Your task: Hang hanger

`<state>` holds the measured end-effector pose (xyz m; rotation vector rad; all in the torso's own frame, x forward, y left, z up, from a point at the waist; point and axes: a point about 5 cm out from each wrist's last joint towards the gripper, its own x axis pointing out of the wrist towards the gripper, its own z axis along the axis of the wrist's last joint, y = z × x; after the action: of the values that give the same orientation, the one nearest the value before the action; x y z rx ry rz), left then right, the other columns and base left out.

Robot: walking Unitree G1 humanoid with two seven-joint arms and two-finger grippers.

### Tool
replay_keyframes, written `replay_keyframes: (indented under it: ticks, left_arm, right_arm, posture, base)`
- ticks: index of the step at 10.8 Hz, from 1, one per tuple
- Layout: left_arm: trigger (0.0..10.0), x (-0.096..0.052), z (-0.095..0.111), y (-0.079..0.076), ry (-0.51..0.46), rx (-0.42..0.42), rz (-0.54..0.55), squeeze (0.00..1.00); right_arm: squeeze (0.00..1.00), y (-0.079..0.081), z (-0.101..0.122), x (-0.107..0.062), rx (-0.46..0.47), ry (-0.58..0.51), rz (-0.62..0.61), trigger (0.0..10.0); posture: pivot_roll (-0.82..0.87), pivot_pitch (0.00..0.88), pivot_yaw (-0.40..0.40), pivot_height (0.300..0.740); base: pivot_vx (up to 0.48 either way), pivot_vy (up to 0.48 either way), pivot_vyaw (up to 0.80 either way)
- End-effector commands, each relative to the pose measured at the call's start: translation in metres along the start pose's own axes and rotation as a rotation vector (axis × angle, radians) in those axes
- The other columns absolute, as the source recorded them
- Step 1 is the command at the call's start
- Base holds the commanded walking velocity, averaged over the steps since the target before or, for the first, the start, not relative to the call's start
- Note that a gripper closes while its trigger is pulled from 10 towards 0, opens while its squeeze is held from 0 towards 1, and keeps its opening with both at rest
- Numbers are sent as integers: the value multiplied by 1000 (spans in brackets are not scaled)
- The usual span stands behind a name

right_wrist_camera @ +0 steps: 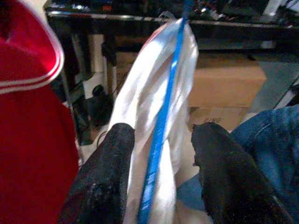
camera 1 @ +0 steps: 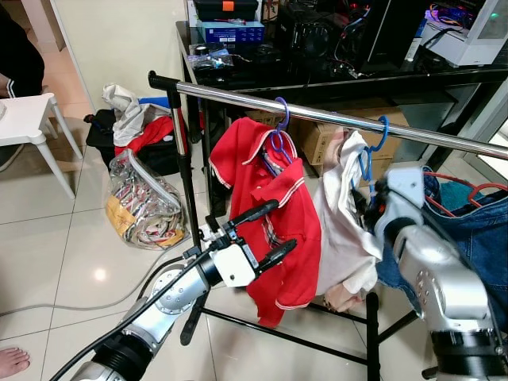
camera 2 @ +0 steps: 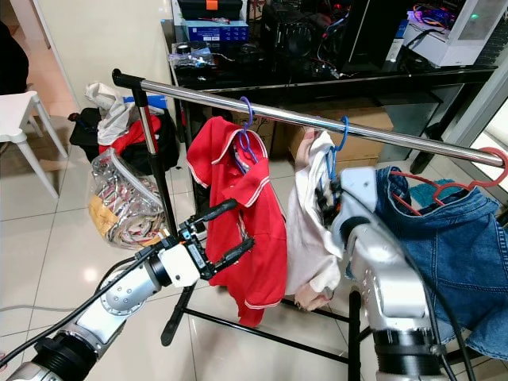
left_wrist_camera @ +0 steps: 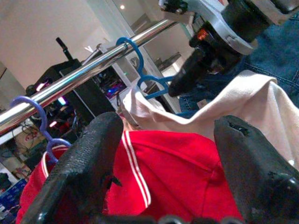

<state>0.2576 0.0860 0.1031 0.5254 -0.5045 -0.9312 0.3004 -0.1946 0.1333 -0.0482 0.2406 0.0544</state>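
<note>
A chrome rail (camera 1: 333, 117) runs across a black clothes rack. A blue hanger (camera 1: 370, 152) carrying a white garment (camera 1: 343, 230) hooks over it. To its left a purple hanger (camera 1: 279, 131) holds a red polo shirt (camera 1: 278, 214). My right gripper (right_wrist_camera: 161, 135) is open just below the rail, its fingers (right_wrist_camera: 110, 177) either side of the blue hanger's bar (right_wrist_camera: 161, 126) and the white cloth. Lower down, my left gripper (camera 1: 282, 226) stands open against the front of the red shirt, holding nothing.
A denim jacket (camera 1: 476, 230) on a red hanger hangs at the rail's right end. A full plastic bag (camera 1: 143, 202) and a clothes pile (camera 1: 135, 119) lie on the floor to the left. A white stool (camera 1: 28, 119) stands far left, a black desk (camera 1: 317, 67) behind. A person's foot (camera 1: 12, 361) shows.
</note>
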Motion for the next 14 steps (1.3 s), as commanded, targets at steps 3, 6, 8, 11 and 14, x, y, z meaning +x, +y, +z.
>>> replay_keyframes:
  ticks: [3,6,8,11,14]
  left_arm:
    - [10000,3,1,3,11,9,15,0]
    - [10000,3,0,2,21,6,22,0]
    - [10000,4,0,2,25,7,29,0]
    - [10000,4,0,2,25,14,32,0]
    - [10000,3,1,2,25,17,34,0]
  right_arm:
    - [0,-5,11,0,-8,-64,-33,0]
    - [0,-2,10,0,-3,-69,-8,0]
    - [0,2,8,-1,-23,-75,9,0]
    - [0,-2,13,0,-35,-97,-13,0]
    - [0,1,11,-1,-33,-96,-7,0]
  posture:
    - [69,0,-73,740]
    - [73,0,-77,740]
    - [74,0,-79,740]
    - [73,0,-78,740]
    - [72,0,-75,740]
  base:
    - [0,0,0]
    - [0,0,0]
    - [0,0,0]
    - [0,0,0]
    - [0,0,0]
